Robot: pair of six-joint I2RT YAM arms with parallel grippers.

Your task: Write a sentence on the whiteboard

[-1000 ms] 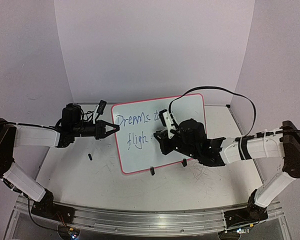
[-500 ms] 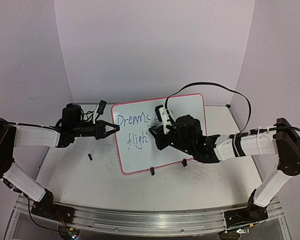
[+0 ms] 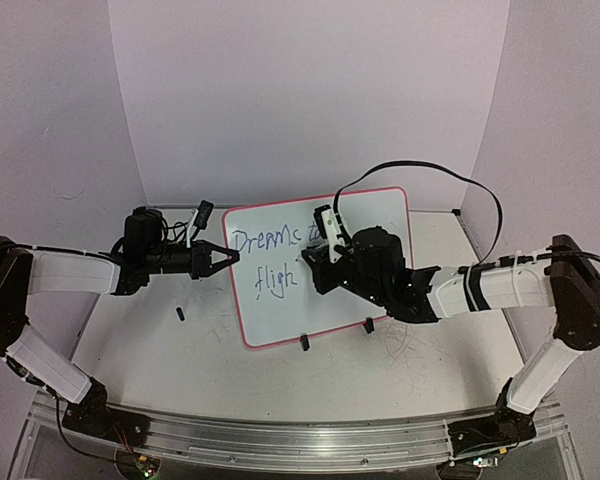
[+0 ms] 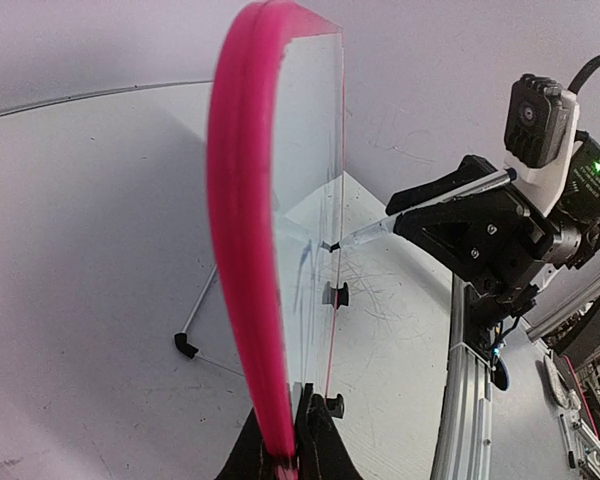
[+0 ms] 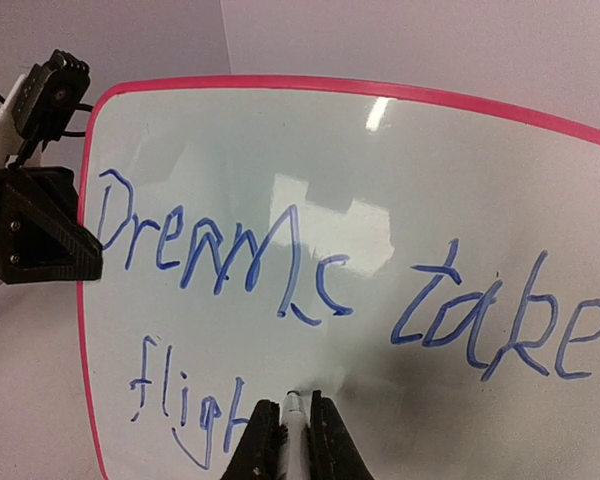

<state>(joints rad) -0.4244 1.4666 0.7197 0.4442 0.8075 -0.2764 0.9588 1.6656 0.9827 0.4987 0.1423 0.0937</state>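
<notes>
The whiteboard (image 3: 280, 300) stands tilted mid-table on two black clip feet, pink-red rimmed, with blue writing "Dreams take fligh". My left gripper (image 3: 230, 257) is shut on the board's left rim; in the left wrist view the pink rim (image 4: 245, 250) runs up from between my fingers (image 4: 320, 445). My right gripper (image 3: 308, 268) is shut on a marker (image 5: 292, 425) whose tip touches the board (image 5: 400, 160) just right of "fligh". The marker also shows in the left wrist view (image 4: 420, 205), tip on the board face.
A small black cap-like piece (image 3: 180, 314) lies on the scuffed tabletop left of the board. The clip feet (image 3: 305, 343) sit at the board's near edge. A black cable loops over the right arm (image 3: 480, 195). A rail runs along the table's near edge.
My right gripper with the marker has moved a little up the board. The left gripper and board have not moved.
</notes>
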